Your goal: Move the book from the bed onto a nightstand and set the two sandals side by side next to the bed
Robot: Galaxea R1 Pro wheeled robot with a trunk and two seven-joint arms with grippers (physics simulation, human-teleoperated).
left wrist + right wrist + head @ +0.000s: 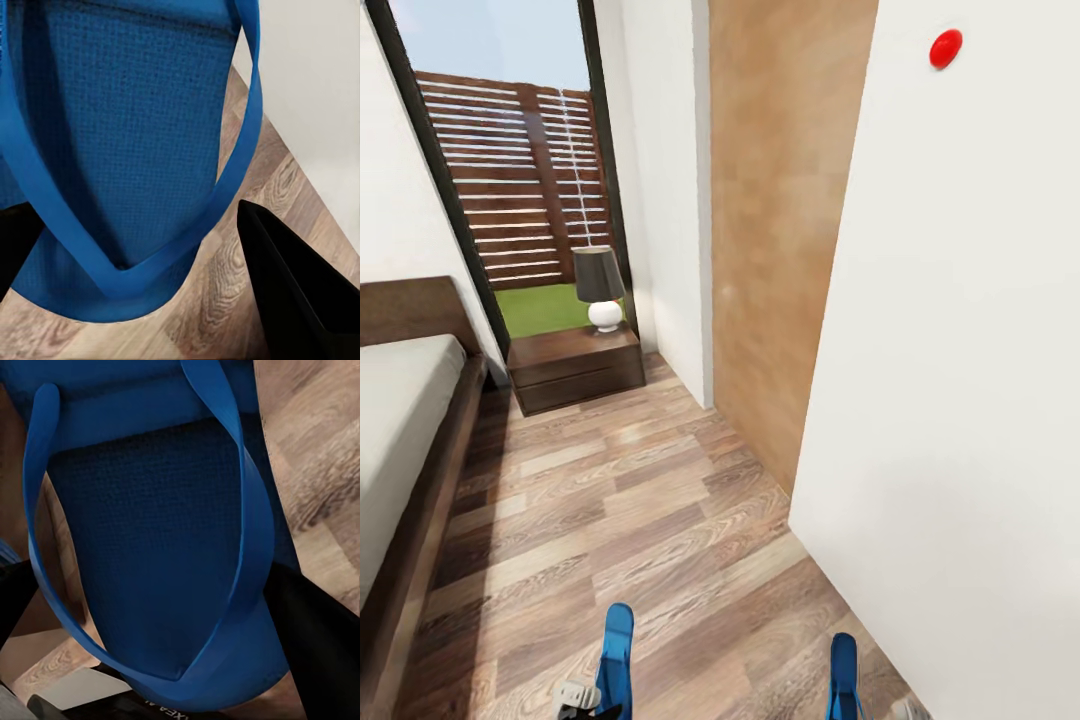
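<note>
Bedroom floor [660, 500] lay bare beside the bed [405, 440]; I had a sandal clamped in each gripper — left [600, 700], right [845, 700] — neither placed; book unseen.

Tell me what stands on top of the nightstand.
A table lamp with a dark shade and round white base stands on the nightstand. No book shows there; the top behind the lamp base is hidden.
</note>
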